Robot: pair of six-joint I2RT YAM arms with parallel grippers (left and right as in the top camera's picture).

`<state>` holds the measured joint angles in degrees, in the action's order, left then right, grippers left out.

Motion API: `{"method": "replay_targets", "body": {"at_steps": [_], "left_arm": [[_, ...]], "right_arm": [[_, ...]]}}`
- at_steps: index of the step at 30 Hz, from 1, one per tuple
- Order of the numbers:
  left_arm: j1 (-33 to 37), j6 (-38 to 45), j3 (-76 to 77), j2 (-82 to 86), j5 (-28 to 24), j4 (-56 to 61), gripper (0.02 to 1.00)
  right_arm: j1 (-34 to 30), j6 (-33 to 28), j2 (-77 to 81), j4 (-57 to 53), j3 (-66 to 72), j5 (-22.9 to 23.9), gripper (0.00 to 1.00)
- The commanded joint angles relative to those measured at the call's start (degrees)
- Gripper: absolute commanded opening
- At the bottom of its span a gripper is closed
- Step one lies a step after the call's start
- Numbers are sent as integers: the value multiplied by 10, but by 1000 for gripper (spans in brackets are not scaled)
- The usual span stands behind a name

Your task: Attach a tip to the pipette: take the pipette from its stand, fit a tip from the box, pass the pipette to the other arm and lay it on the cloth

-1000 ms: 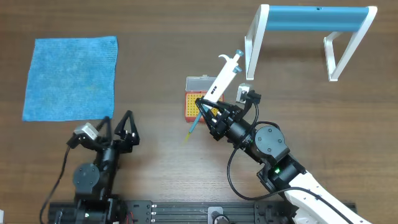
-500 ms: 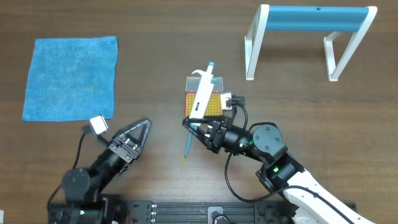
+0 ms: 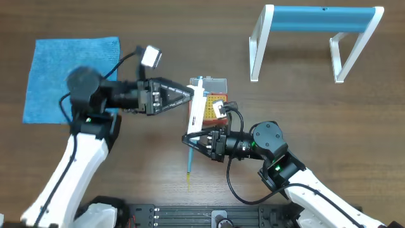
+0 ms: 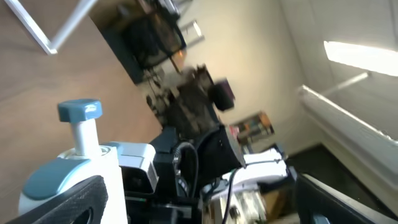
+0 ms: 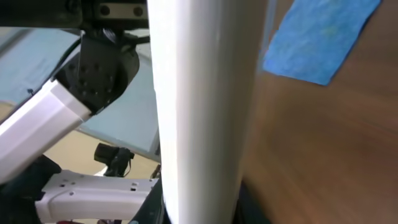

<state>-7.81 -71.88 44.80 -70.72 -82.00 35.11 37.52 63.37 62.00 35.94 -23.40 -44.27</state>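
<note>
The pipette (image 3: 197,113) lies across the near edge of the tip box (image 3: 211,101), its blue button end over the box's clear lid and its thin lower end (image 3: 189,164) pointing away from the box toward the arms' bases. The right hand (image 3: 200,140) is clenched on the white body just on the base side of the box; in the right wrist view the body (image 5: 205,112) stands close and upright between its fingers.

The left hand (image 3: 185,95) is spread open at the cloth side of the box, with the pipette's upper end just at its fingertips, not yet between them. In the left wrist view the blue button and white head (image 4: 81,155) sit just beside one dark finger (image 4: 62,202); I cannot tell whether it touches.

The blue cloth (image 3: 63,69) lies well apart from the box, and the white and blue stand (image 3: 316,19) is on the opposite side, on the wooden worktop (image 3: 145,177).

Half a second ago the left hand hung low near its base; it has swung up and across to the pipette. The right hand has shifted slightly toward the bases.
</note>
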Motion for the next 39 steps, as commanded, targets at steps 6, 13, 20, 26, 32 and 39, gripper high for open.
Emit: {"method": "replay_targets", "body": {"at_steps": [6,13,20,26,32,39], "left_arm": [[22,5,11,-52,-91,1,974],[-34,52,11,-56,-8,1,976],[-102,163,11,-56,70,-12,976],[-82,235,11,-57,65,-140,976],[-71,244,11,-57,67,-158,972],[-81,244,11,-57,66,-159,27]], "right_arm": [[-83,-34,-7,97,-3,-89,73],[-75,-14,5,105,-3,-57,73],[-36,-3,23,105,-3,-27,73],[-36,-1,23,105,-3,-49,73],[-42,-2,23,105,-3,-49,75],[-42,-2,23,104,-3,-49,75]]}}
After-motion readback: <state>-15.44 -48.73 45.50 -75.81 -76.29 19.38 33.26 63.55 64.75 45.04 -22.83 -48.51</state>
